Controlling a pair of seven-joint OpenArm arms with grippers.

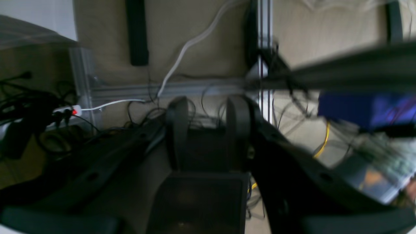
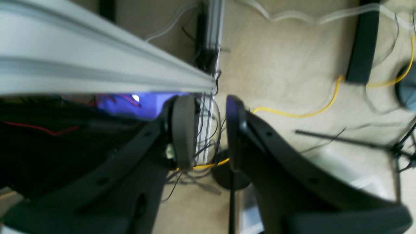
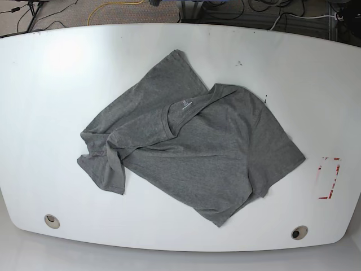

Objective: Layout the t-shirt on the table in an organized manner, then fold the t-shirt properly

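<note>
Clearly, nothing has yet been laid out: the t-shirt is seen in the base view lying in a rumpled heap across the middle of the worktop, skewed to its edges. One side is doubled over the body, so that the collar with its small white label is left half covered, and a sleeve is bunched at the left end. A red-and-white tape mark is seen well apart from the cloth, near the right edge.

Neither arm is shown in the base view. From the wrist views, both are judged to be off the worktop, since only carpet, cables and aluminium framing are seen past the fingers. The left tool is held with its fingers apart and nothing between them; the right tool is likewise spread and empty. Spreading is judged to be the step ahead, the folded-over side being the likely first thing to be drawn out flat.
</note>
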